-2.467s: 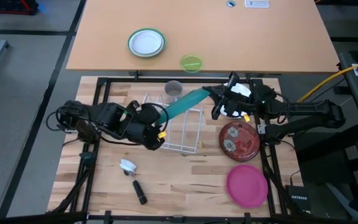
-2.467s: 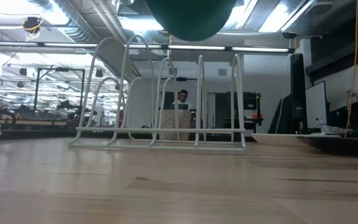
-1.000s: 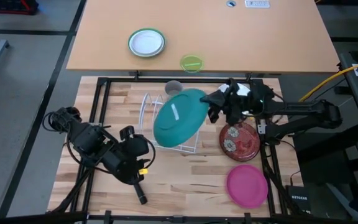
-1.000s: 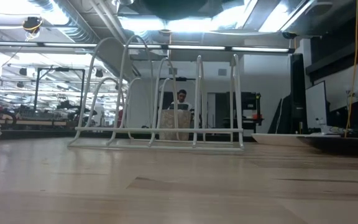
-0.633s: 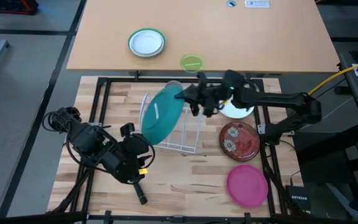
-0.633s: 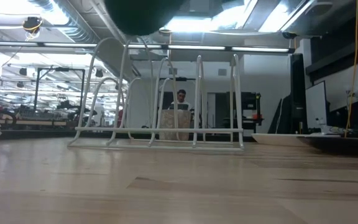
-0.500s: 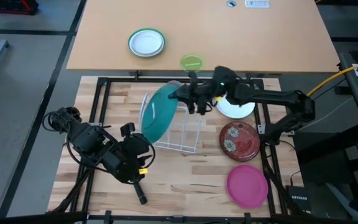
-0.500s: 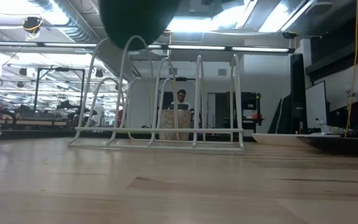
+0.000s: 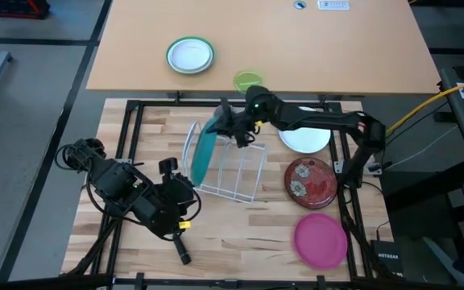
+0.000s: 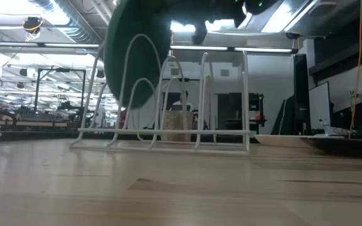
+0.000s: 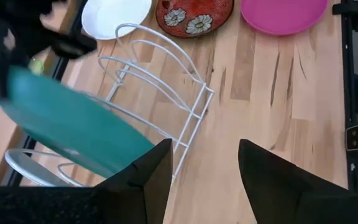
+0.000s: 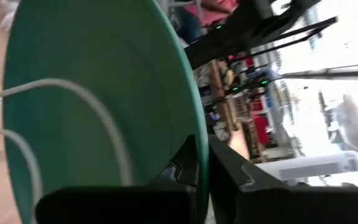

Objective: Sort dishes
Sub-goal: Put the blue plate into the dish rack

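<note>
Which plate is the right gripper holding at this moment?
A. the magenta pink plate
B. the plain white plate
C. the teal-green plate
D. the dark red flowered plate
C: the right gripper is shut on the rim of the teal-green plate, held on edge at the wire rack; the white plate, red flowered plate and pink plate lie flat on the table.
</note>
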Robot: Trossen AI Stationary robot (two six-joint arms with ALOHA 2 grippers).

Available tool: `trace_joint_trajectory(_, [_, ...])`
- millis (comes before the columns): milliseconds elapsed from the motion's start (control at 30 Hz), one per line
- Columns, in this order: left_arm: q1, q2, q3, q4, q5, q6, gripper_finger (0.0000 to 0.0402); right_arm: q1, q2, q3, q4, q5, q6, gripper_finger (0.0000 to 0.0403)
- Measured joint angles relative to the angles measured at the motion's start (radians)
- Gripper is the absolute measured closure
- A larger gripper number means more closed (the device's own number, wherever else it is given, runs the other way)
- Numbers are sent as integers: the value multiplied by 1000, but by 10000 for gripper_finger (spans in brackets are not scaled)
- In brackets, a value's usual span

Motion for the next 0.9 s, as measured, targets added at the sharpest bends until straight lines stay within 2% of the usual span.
trace_joint_trajectory(267, [0,0,0,0,-16,0,231,2,108,2,23,83,-14,386])
trace_joint_trajectory(533, [0,0,0,-1,-20,0,231,3,134,5,48,136,-14,380])
trace_joint_trajectory(633, [0,0,0,0,-20,-1,231,3,137,19,47,136,12,358])
trace_joint_trajectory(900, [0,0,0,0,-20,-1,231,2,141,72,14,146,149,266])
